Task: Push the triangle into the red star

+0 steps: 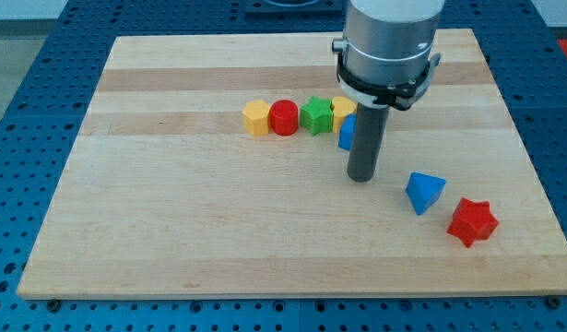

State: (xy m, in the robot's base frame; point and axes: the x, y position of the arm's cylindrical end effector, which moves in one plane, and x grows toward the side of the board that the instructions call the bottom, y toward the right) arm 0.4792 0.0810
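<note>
A blue triangle block [424, 192] lies at the view's lower right on the wooden board [191, 221]. A red star [472, 222] sits just to its lower right, a small gap between them. My tip [360, 177] rests on the board to the left of the triangle, a short way off and slightly higher in the view. The rod partly hides another blue block [346, 133] behind it.
A row of blocks lies above and left of my tip: a yellow hexagon [256, 118], a red cylinder [284, 118], a green star [315, 115] and a yellow block [342, 108] partly hidden by the arm. The board's right edge runs close to the red star.
</note>
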